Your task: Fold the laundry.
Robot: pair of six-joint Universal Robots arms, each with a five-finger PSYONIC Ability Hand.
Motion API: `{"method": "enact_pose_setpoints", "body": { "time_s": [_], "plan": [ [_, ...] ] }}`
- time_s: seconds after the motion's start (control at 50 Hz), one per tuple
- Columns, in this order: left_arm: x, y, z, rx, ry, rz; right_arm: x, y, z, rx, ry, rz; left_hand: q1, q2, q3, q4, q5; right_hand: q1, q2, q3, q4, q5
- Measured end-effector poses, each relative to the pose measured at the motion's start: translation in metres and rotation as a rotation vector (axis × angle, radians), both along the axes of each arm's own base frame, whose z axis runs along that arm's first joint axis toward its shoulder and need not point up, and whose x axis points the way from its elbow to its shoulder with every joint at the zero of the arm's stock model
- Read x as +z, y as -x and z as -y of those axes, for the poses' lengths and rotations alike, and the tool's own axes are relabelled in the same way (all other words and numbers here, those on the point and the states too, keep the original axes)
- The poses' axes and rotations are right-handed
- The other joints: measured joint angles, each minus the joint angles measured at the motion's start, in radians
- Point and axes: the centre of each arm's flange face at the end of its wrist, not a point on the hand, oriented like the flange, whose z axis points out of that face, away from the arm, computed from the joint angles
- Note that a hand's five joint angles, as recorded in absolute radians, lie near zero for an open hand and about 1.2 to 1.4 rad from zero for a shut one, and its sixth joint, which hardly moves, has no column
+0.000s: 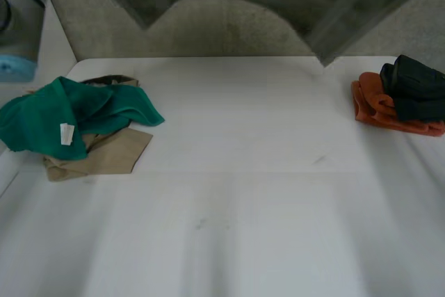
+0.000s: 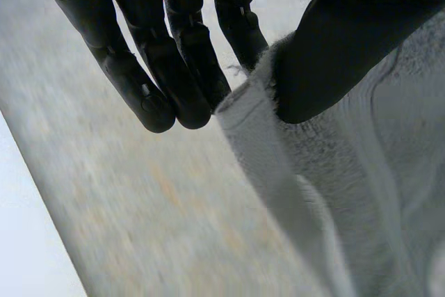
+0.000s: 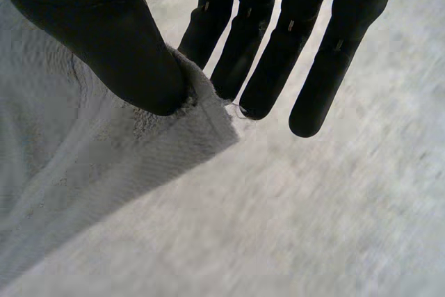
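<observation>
Left hand (image 2: 182, 53) and right hand (image 3: 118, 46) each pinching one corner of pale grey fleecy towel (image 3: 83, 158), raised over white worktop (image 1: 243, 172); best lowered flat with corners level, edge taut.

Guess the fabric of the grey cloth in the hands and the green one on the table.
The grey cloth looks like terry or fleece, matte: fuzzy nap, flat hemmed edge with loose threads at the corner. The green cloth is probably a thin knit, matte: soft drape, smooth face, white sewn tag. Fibre can't be told.
</observation>
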Motion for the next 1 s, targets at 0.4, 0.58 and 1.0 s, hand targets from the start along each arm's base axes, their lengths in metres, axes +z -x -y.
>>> {"method": "enact_pose_setpoints", "body": {
  "time_s": [0.4, 0.58, 1.0],
  "plan": [
    [-0.187, 0.001, -0.061, -0.013, -0.662, 0.336, -0.171, 0.019, -0.031, -0.031, -0.701, -0.357, 0.000, 0.000, 0.000, 0.000, 0.000, 0.000, 0.000, 0.000, 0.000, 0.000],
    [-0.194, -0.026, -0.159, -0.050, -0.947, 0.775, -0.165, 0.055, -0.109, -0.024, -1.058, -0.706, 0.000, 0.000, 0.000, 0.000, 0.000, 0.000, 0.000, 0.000, 0.000, 0.000],
    [-0.157, -0.008, -0.131, -0.016, -0.789, 0.784, -0.183, 0.042, -0.080, -0.012, -0.960, -0.686, 0.000, 0.000, 0.000, 0.000, 0.000, 0.000, 0.000, 0.000, 0.000, 0.000]
  ]
}}
